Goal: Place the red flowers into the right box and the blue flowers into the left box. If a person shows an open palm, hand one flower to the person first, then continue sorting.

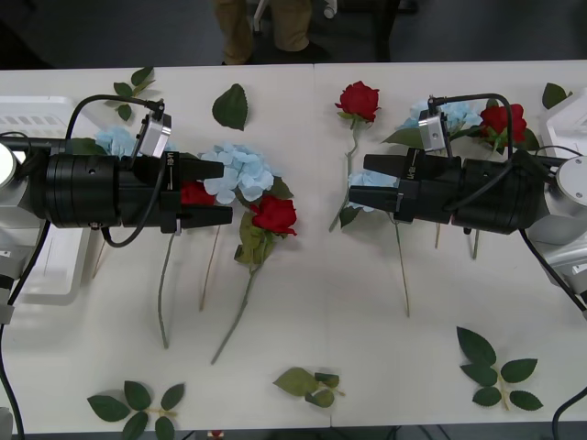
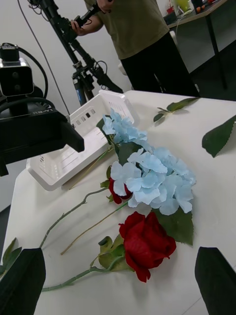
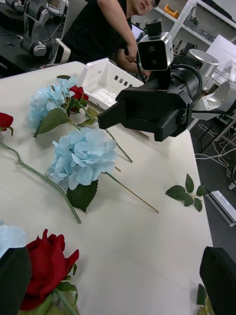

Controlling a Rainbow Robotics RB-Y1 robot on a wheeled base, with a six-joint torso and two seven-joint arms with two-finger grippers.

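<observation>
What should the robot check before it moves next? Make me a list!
1. Is the left hand open: ok.
2. Is the right hand open: ok.
3. Are both hands free: ok, they hover above the table and hold nothing.
4. Is the person showing an open palm: cannot tell; legs stand behind the table and no palm is seen.
5. Are the left box and the right box in place: ok, one at each end of the table.
6. Are the flowers sorted: not ok; red flowers and blue flowers lie on the table.
</observation>
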